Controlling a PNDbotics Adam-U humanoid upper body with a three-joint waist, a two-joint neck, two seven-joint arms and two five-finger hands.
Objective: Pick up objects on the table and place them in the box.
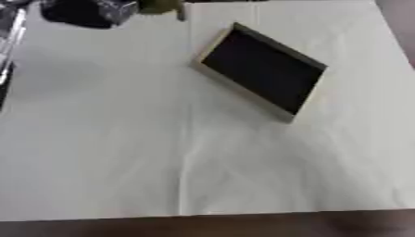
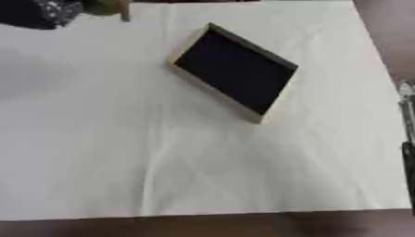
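**Left hand at the far edge with an olive object, box empty in view**

On the white sheet (image 1: pixel 97 152) that covers the table, the box (image 1: pixel 261 71) lies turned at an angle, so that one corner points to the far side and one to the near side. It is a shallow tray with pale tan walls and a dark inside, and nothing shows inside it.

Beyond the box and to its left, at the far edge of the sheet, the robot's left hand (image 1: pixel 77 13) is seen as a dark blurred mass with some silver parts. Just beside it, on the side toward the box, there is a small olive-green object (image 1: pixel 162 7) with a thin part that points down. It touches the dark mass of the hand, but whether the fingers are curled round it or only near it, I cannot tell, because this part is blurred and cut by the picture's edge. The object is well apart from the box and is not over it.

To the right of the box, at the sheet's right edge, a thin silver and black part (image 2: pixel 407 134) of the robot shows in the right eye view; no fingers can be made out there
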